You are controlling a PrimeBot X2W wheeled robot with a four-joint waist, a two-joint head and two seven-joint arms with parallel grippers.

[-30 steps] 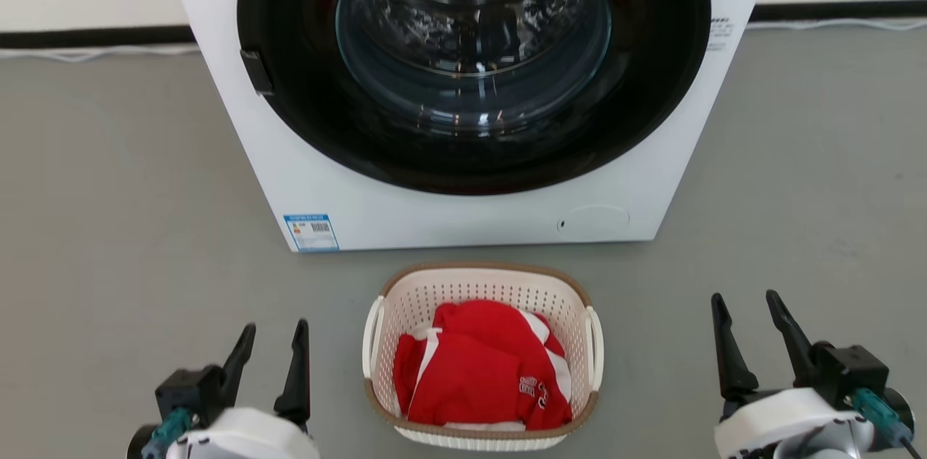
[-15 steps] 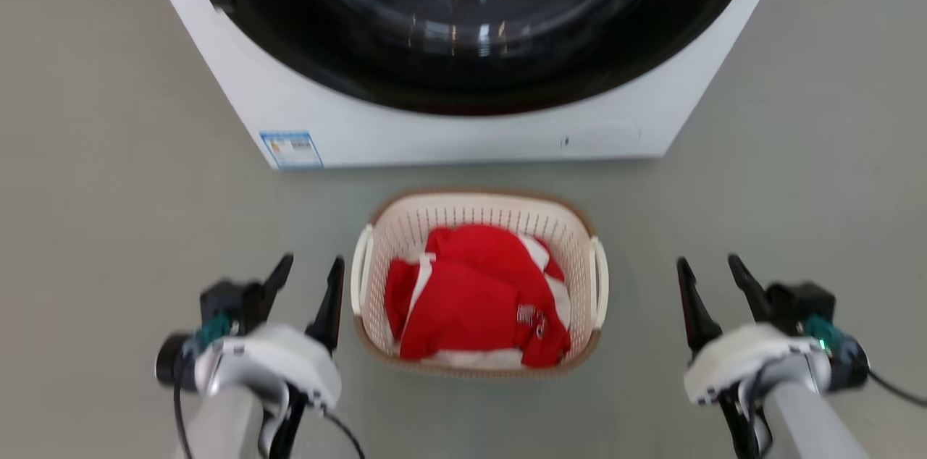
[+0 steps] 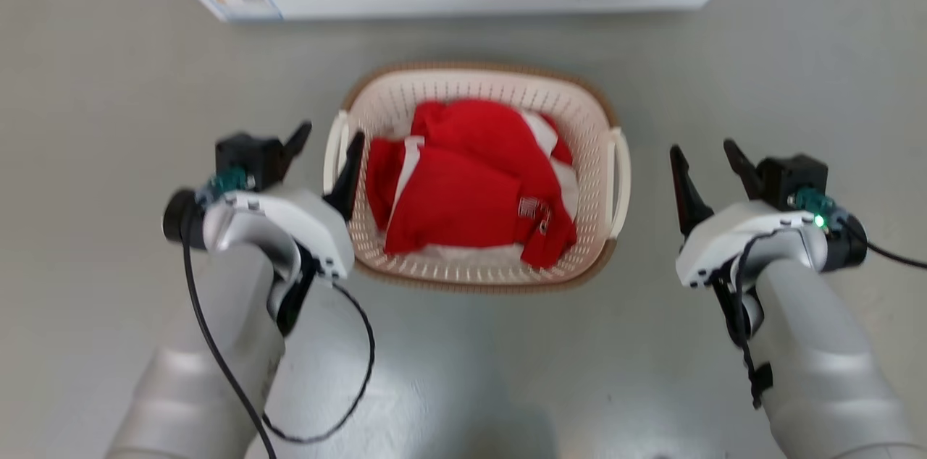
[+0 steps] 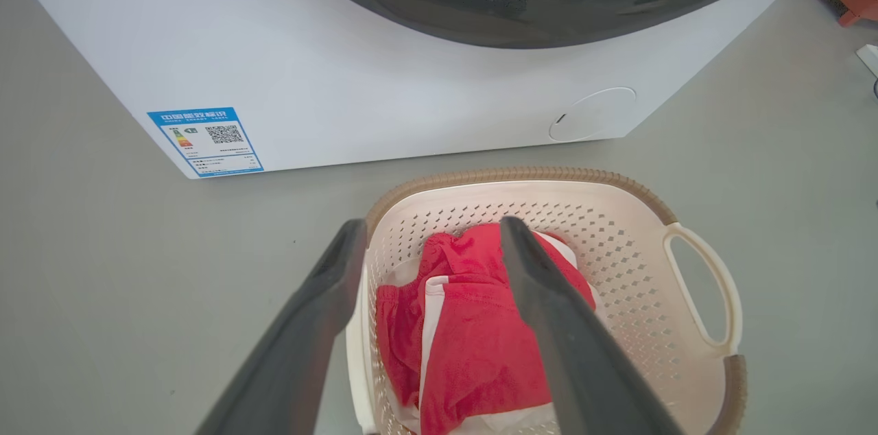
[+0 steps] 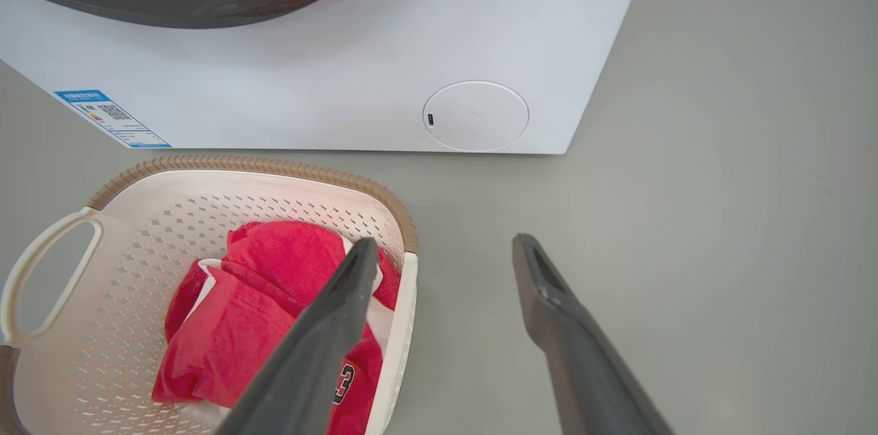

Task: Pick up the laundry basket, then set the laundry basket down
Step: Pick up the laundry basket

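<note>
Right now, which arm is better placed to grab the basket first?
Left. The open left gripper brackets the left handle of the basket; the open right gripper sits clear of the right handle, floor between them.

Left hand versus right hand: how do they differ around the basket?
Left hand straddles the cream perforated plastic laundry basket's left handle; right hand stands apart from the right one. Left hand's inner finger is over the basket; right hand's fingers are both over grey floor. Both open, empty.
</note>
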